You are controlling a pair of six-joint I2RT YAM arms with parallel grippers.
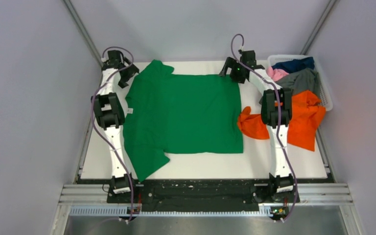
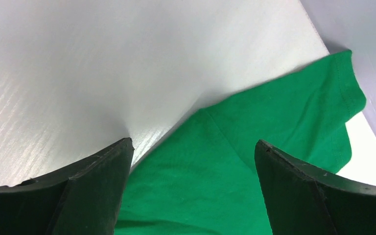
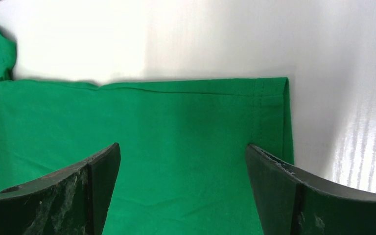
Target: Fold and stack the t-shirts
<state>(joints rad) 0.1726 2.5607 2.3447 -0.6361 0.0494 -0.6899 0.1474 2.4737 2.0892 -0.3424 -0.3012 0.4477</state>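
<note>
White table (image 1: pixel 210 164) bears green t-shirt (image 1: pixel 186 112); overhead alone shows basket (image 1: pixel 327 94); both jaws apart.

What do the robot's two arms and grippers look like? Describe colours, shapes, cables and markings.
The left arm and right arm have white links with black joint housings. A greyish-purple cable loops along each. A green light glows near the right wrist. The left gripper and right gripper have black, curved, tapering fingers; the right ones carry whitish scuffs.
</note>
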